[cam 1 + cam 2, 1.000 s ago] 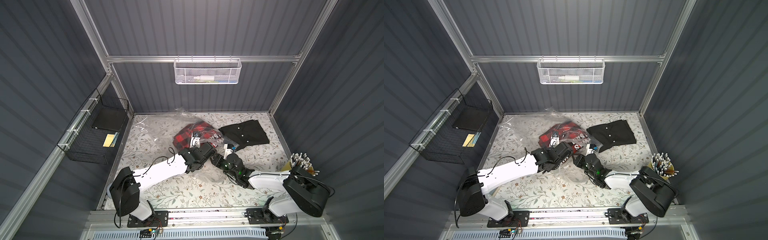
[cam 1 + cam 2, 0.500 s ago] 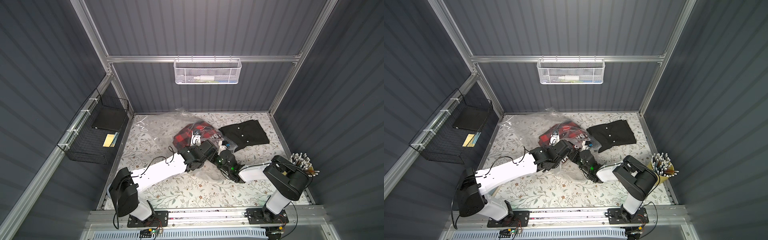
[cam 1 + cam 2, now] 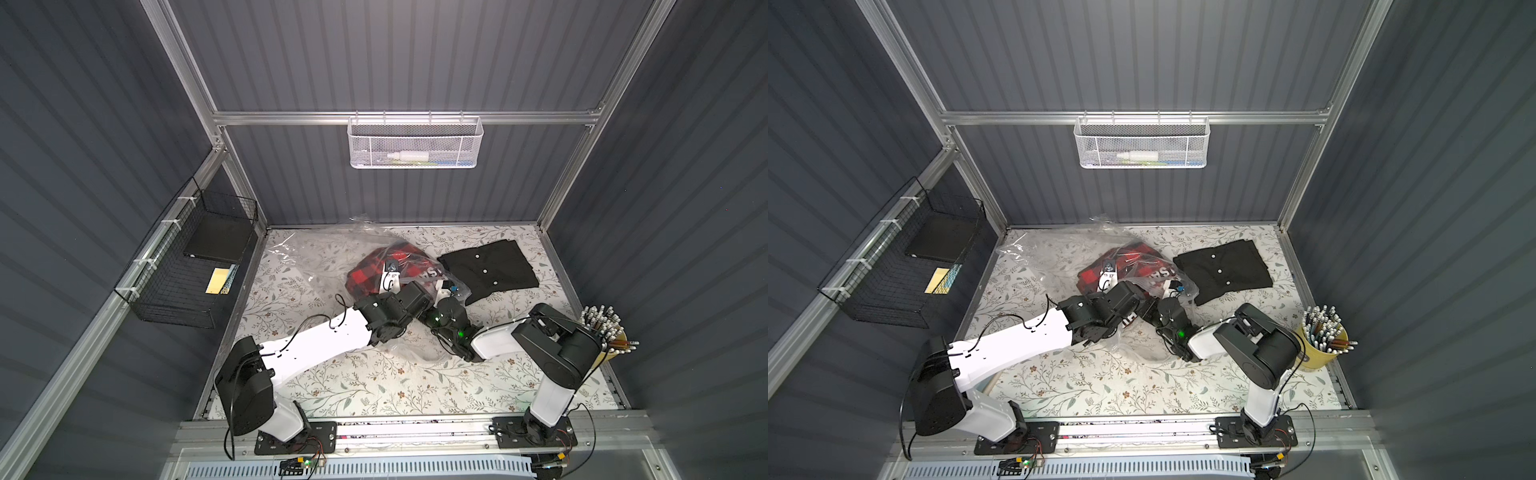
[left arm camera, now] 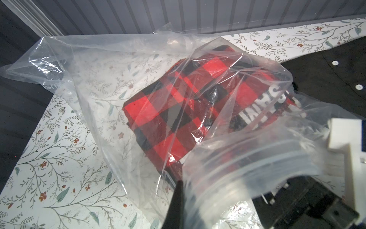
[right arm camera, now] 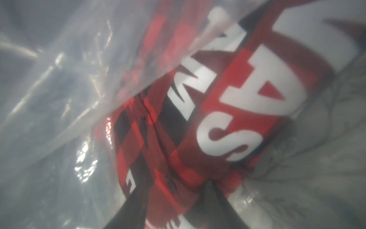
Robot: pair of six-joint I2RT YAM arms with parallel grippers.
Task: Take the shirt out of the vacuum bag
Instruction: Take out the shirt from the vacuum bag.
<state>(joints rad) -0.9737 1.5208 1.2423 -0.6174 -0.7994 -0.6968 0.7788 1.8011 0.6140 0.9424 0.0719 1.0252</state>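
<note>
Right wrist — right pincer (image 5: 178, 184) deeper inside vacuum bag (image 5: 49, 103), against shirt (image 5: 198, 128).

Both top views: even, moderate overhead light. The floral table (image 3: 374, 386) reads bright and the wall panels (image 3: 415, 62) dark, with soft, short shadows. Wide-angle perspective splays the walls outward at the edges.

Left wrist view: sharp at distance. Glare streaks cross the vacuum bag (image 4: 59, 59), and its nearest folds are blurred.

Right wrist view: dim and hazy, with the shirt (image 5: 237, 119) soft throughout.
</note>
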